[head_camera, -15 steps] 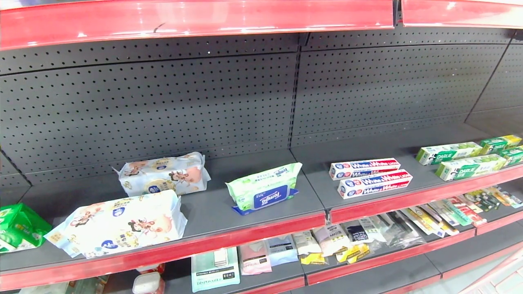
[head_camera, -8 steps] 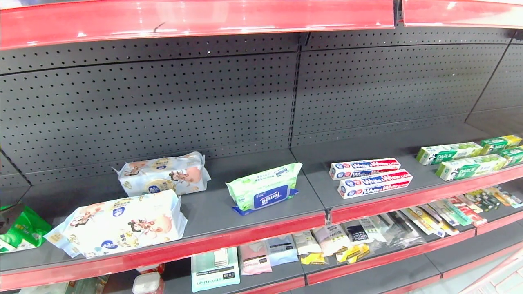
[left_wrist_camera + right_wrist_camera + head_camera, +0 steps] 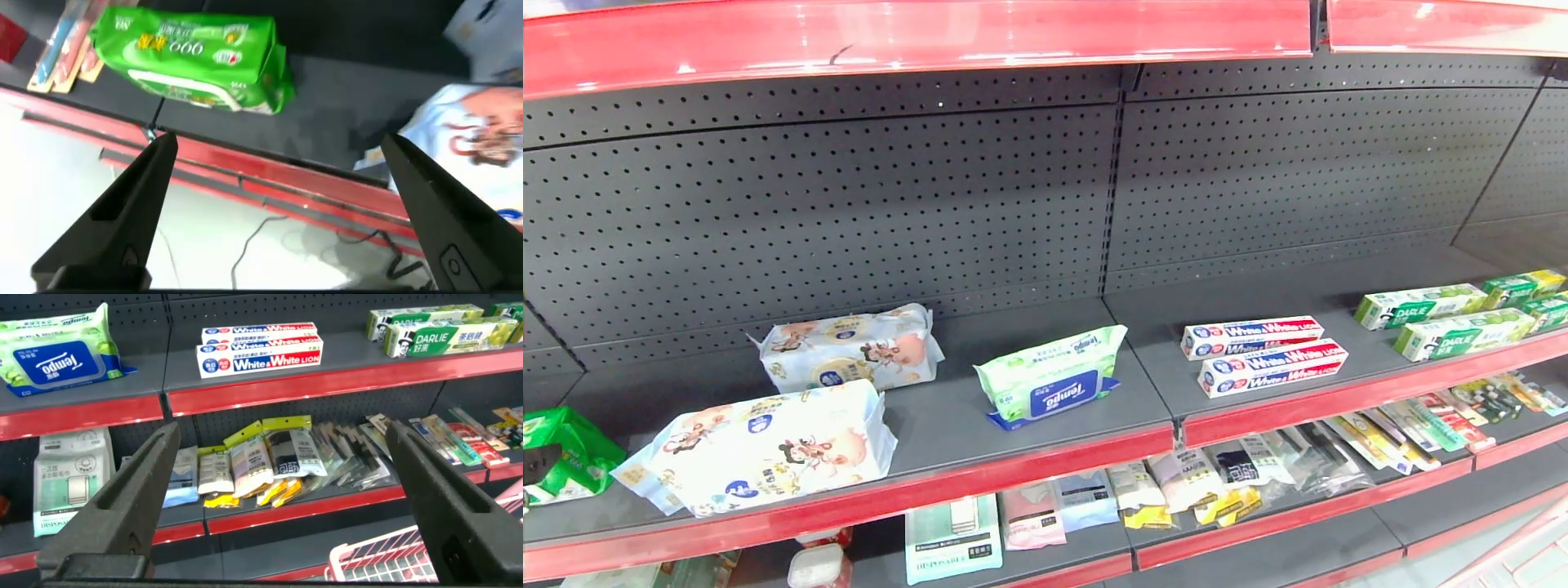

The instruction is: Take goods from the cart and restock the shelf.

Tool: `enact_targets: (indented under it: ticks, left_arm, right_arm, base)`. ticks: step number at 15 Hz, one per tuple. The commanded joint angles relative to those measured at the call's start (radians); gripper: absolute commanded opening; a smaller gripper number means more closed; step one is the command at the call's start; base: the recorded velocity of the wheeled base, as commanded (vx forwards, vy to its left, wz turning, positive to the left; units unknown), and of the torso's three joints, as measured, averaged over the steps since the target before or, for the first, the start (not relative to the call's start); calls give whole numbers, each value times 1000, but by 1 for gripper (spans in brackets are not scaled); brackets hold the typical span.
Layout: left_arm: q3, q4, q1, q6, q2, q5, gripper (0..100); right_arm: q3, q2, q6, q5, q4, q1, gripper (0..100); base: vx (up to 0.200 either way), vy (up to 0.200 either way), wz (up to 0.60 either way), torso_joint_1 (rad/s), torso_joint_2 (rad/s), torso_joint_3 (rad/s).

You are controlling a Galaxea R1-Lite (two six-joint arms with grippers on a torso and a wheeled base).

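- The left gripper [image 3: 279,140] hung just in front of the shelf's [image 3: 947,416] red front edge. Its jaws stood wide apart, holding and touching nothing.
- The right gripper [image 3: 283,429] faced the shelf's lower tiers with its jaws also spread wide and empty. A corner of the pink wire cart [image 3: 384,555] lay below it.
- A green pack [image 3: 192,57] lay flat on the shelf beyond the left gripper, just beside a white printed wipes pack [image 3: 768,449].
- Farther right on the same board lay a second white pack [image 3: 849,347], a green-and-blue wipes pack [image 3: 1049,380], two red-and-white toothpaste boxes [image 3: 1270,355] and green toothpaste boxes [image 3: 1445,322].
- Small packets [image 3: 261,461] crowded the tier below, and grey pegboard [image 3: 849,204] backed the shelf.
- Against a second before, the goods had not shifted. A dark part of the left gripper had entered the head view's left edge, over the green pack, and sat lower than half a second earlier.
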Motion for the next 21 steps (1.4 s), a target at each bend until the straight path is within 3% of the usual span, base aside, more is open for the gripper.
enact_targets:
  ticks: [1,3,6,12,21]
  left_arm:
    - [1,1,6,21,73,8,100]
    - [6,1,6,64,98,8,100]
    - [3,-2,-2,82,144,6,100]
    - [3,-59,-80,81,226,5,100]
    - [-2,-150,-116,81,302,6,100]
  right_arm:
    - [0,1,-1,1,0,0,100]
    - [0,1,-1,1,0,0,100]
    - [0,2,-1,1,0,0,100]
    - [0,1,-1,1,0,0,100]
    - [0,1,-1,1,0,0,100]
  base:
    - [0,0,0,0,0,0]
    - [0,0,0,0,0,0]
    - [0,0,0,0,0,0]
    - [0,0,0,0,0,0]
    - [0,0,0,0,0,0]
